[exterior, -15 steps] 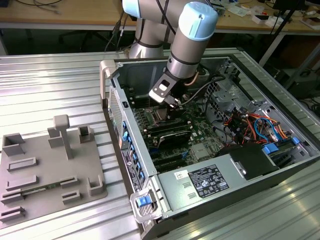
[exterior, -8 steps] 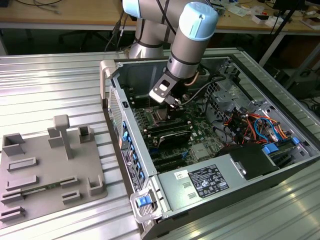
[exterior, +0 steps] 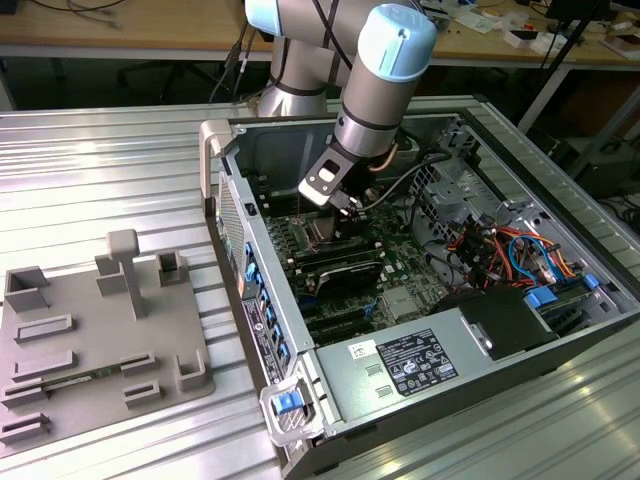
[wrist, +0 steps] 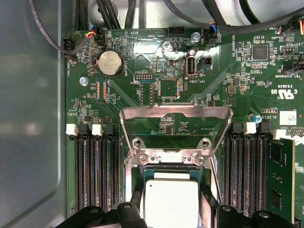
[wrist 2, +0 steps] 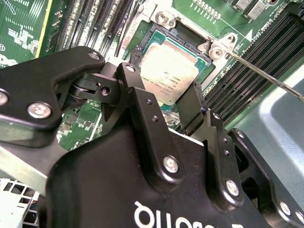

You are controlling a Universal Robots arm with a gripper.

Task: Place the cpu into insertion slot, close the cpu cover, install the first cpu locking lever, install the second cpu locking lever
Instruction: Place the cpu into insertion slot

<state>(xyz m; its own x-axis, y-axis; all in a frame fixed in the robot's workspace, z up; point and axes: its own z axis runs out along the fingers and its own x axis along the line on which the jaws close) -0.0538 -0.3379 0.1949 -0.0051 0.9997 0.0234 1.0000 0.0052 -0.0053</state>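
Observation:
The cpu [wrist 2: 167, 71], a flat square chip with a silver-grey top, sits between my gripper's two black fingers [wrist 2: 142, 109] right at the insertion slot [wrist 2: 161, 39], whose dark frame shows around it. My gripper [wrist 2: 159, 81] is shut on the cpu [wrist: 171, 199] from two opposite sides. The cpu cover [wrist: 175, 112] stands swung open beyond the insertion slot [wrist: 138, 175]. A thin locking lever [wrist 2: 266, 78] juts out free beside the socket. In the exterior view the gripper [exterior: 343, 207] reaches down into the open computer case over the green motherboard [exterior: 400, 262].
Long black memory slots [wrist: 95, 175] run along both sides of the socket. Case walls [exterior: 250, 230], coloured cables [exterior: 500, 250] and the grey power supply box [exterior: 400, 362] surround the board. A grey fixture tray [exterior: 90, 340] lies on the ribbed metal table at the exterior view's left.

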